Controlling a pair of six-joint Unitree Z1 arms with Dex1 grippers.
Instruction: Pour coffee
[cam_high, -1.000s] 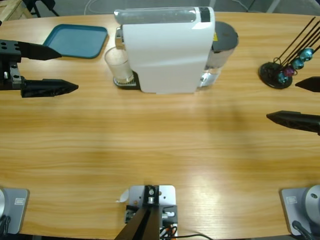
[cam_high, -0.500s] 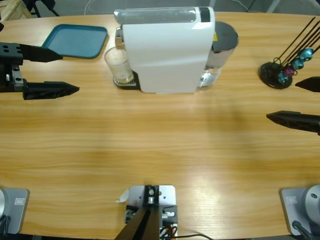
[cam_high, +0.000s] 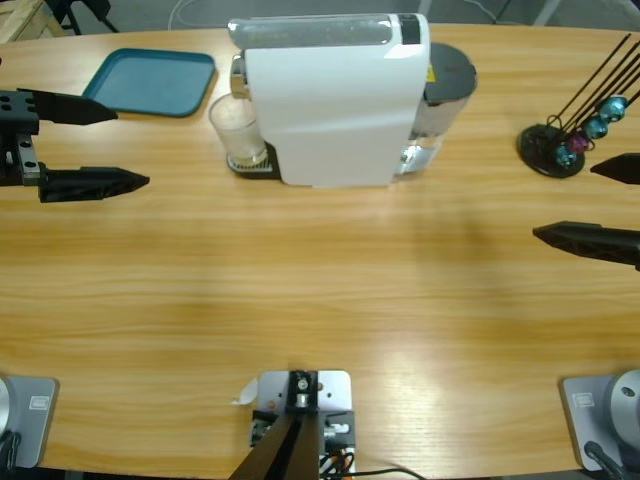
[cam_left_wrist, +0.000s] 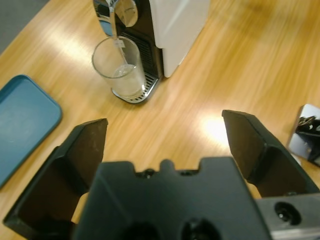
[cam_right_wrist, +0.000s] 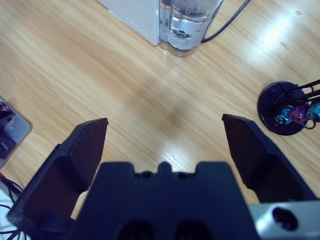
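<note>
Pincers: I have left pincer (cam_high: 95, 143) and right pincer (cam_high: 585, 205) both wide, empty, over bare table (cam_high: 320, 290).
Glass: glass (cam_left_wrist: 122, 67) stands on the drip grille under the machine's (cam_high: 335, 100) spout, well apart from my left pincer.
Coffee: none I can make out in the glass.
Approach: I'd come level, straddle the glass mid-wall, close gently.
Far: tray (cam_high: 155, 82), capsule stand (cam_high: 560, 150).

Open right end effector (cam_right_wrist: 165, 145) over wooden table (cam_right_wrist: 100, 75).
</note>
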